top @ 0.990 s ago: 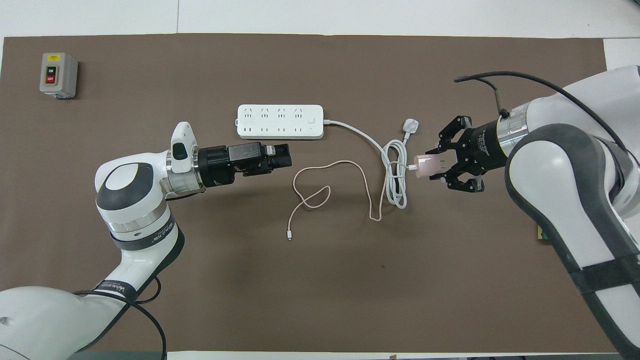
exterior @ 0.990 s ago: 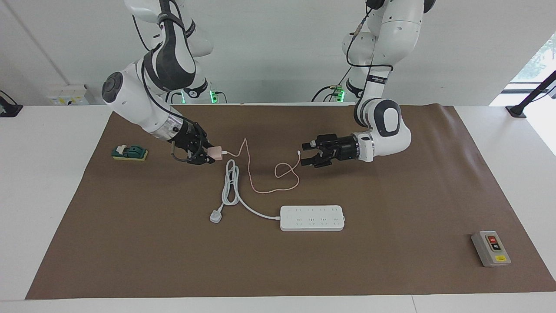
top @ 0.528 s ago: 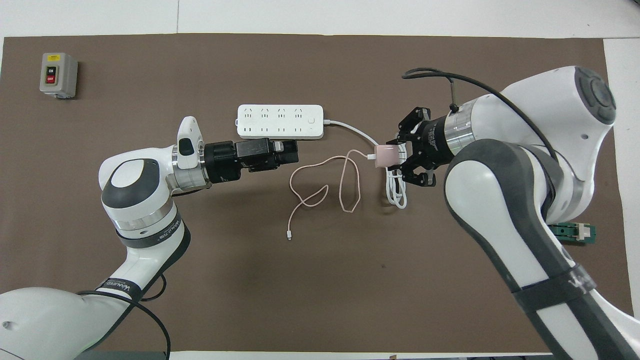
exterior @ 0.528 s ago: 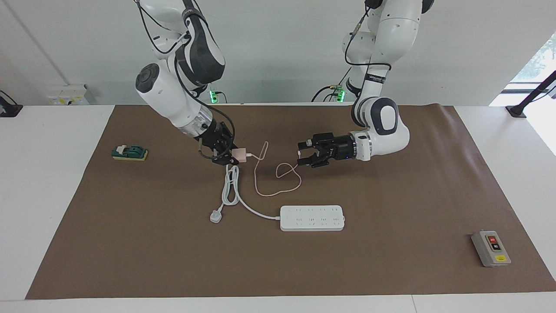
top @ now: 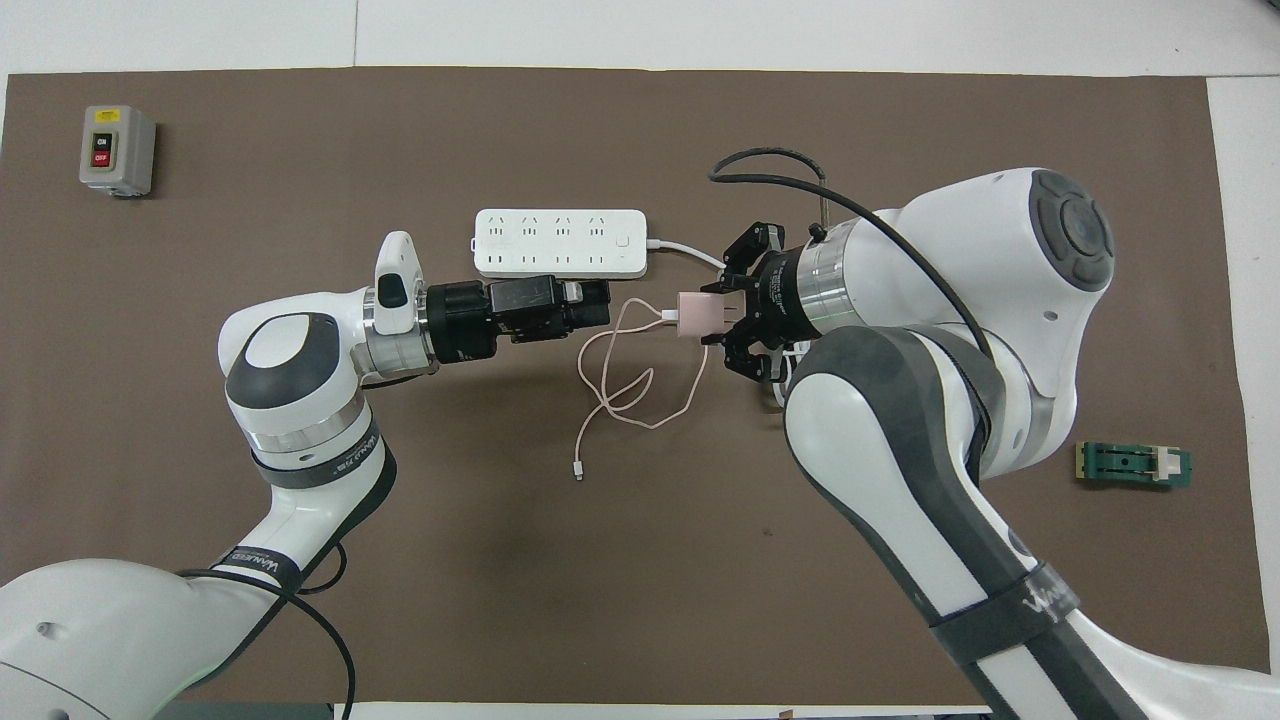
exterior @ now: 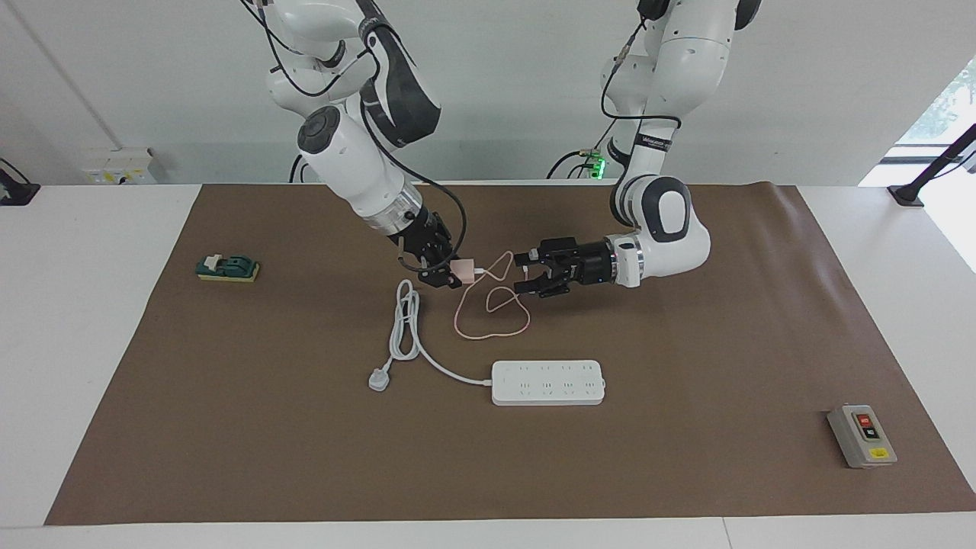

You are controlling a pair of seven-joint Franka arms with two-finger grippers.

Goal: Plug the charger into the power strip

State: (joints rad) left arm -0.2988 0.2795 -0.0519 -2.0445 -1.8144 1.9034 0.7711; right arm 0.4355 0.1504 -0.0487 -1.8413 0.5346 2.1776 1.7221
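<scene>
Carried closer: one charger [exterior: 462,270], toward one power strip [exterior: 547,382].

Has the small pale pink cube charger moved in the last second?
Yes. The charger, held in the right gripper, travelled toward the left arm's end, now past the coiled white cord.

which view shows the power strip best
The facing view: the whole power strip lies uncovered on the mat, its cord running off toward the right arm's end. In the overhead view the left gripper hangs over one long edge of it.
</scene>
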